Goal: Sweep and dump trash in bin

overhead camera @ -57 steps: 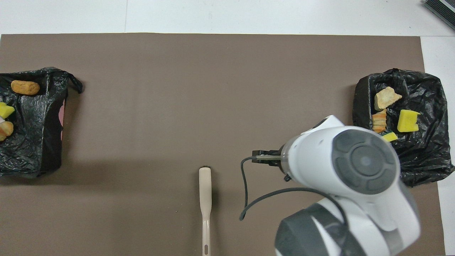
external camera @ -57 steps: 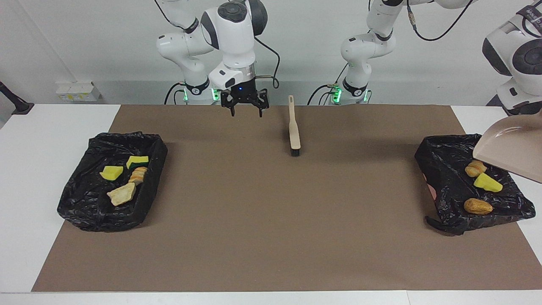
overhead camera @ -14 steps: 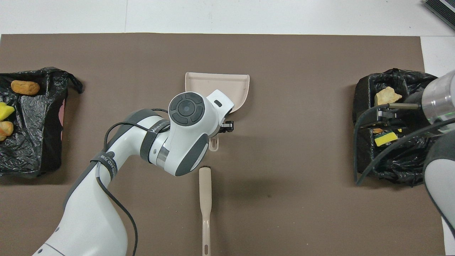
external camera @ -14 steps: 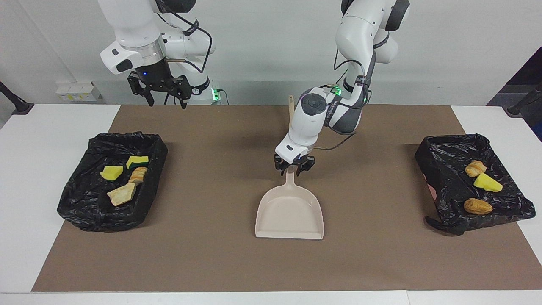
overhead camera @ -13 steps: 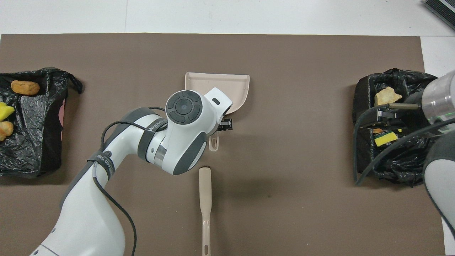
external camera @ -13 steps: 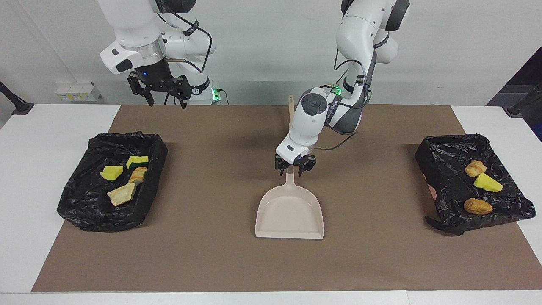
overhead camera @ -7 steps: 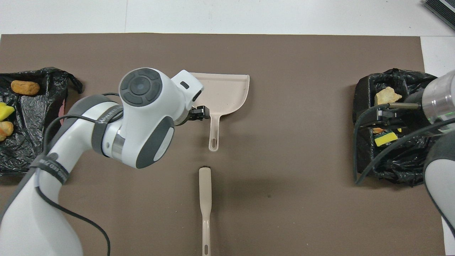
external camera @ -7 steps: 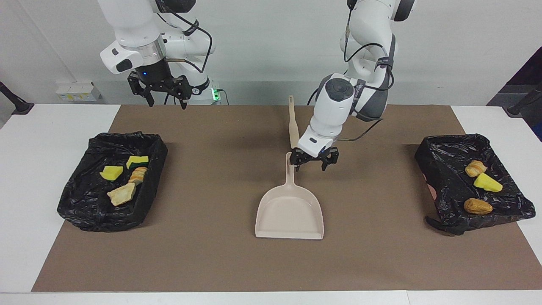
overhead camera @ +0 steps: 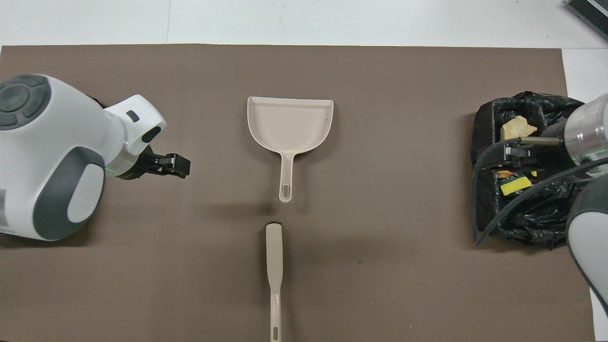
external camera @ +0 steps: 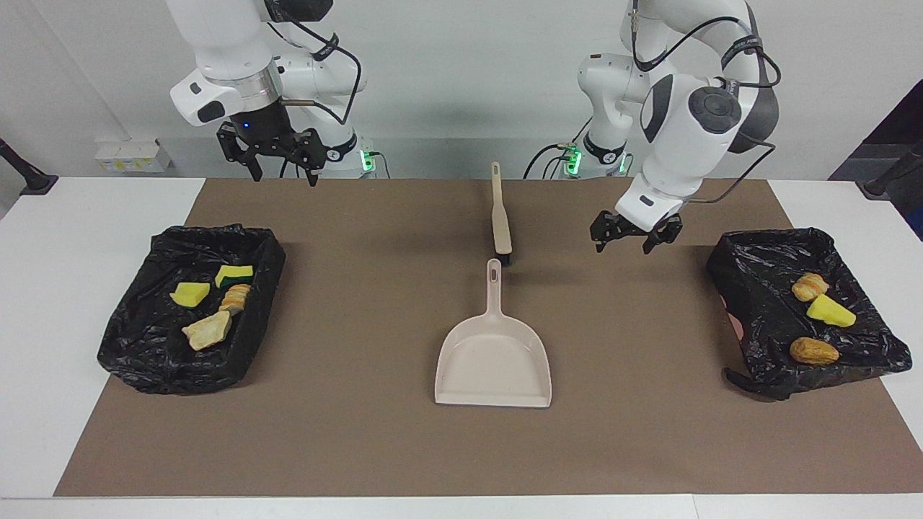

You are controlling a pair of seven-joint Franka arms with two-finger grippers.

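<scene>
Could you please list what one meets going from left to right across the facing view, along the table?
Black bin holding four scraps → dustpan → left hand, raised over the mat → black bin holding three scraps.

A brown mat [external camera: 360, 432] covers the white surface [external camera: 65, 238]. At nine and three o'clock in the facing view sit two bins lined in glossy black plastic [external camera: 191, 310] [external camera: 807, 310]. The trash [external camera: 209, 295] inside is yellow, one piece green-backed, plus golden-brown and pale beige bits. The dustpan [external camera: 494, 353] at the middle is plain beige, and so is the brush [external camera: 500, 216], with black bristles. Both arms are white with grey joints; each end effector [external camera: 633, 234] [external camera: 273, 155] is black.
</scene>
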